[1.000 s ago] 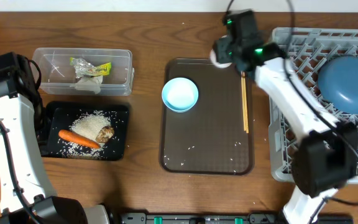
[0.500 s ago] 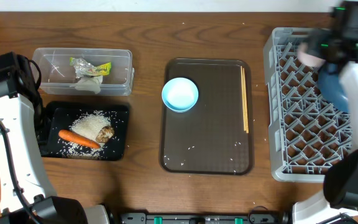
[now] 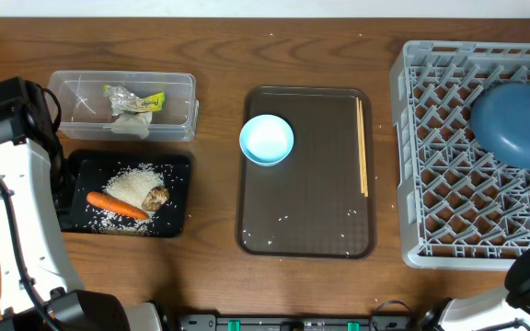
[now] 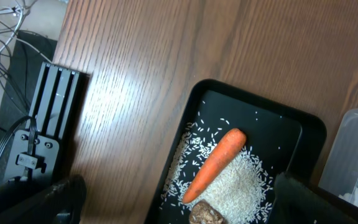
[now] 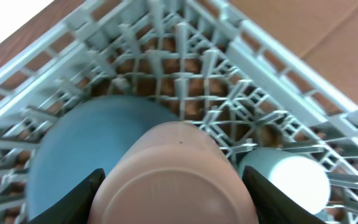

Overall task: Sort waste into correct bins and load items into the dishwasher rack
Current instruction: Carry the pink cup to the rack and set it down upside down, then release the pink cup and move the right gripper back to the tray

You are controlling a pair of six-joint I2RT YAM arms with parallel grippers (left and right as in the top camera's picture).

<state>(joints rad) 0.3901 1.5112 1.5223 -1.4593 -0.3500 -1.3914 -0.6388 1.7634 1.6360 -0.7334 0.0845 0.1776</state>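
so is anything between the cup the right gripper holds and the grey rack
Nothing visible blocks it. The pale round cup hangs over the grey plastic lattice rack, between the dark-blue plate and a light-blue cup.

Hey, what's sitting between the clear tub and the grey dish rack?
The overhead view shows the brown tray there, holding a light-blue bowl and a pair of chopsticks.
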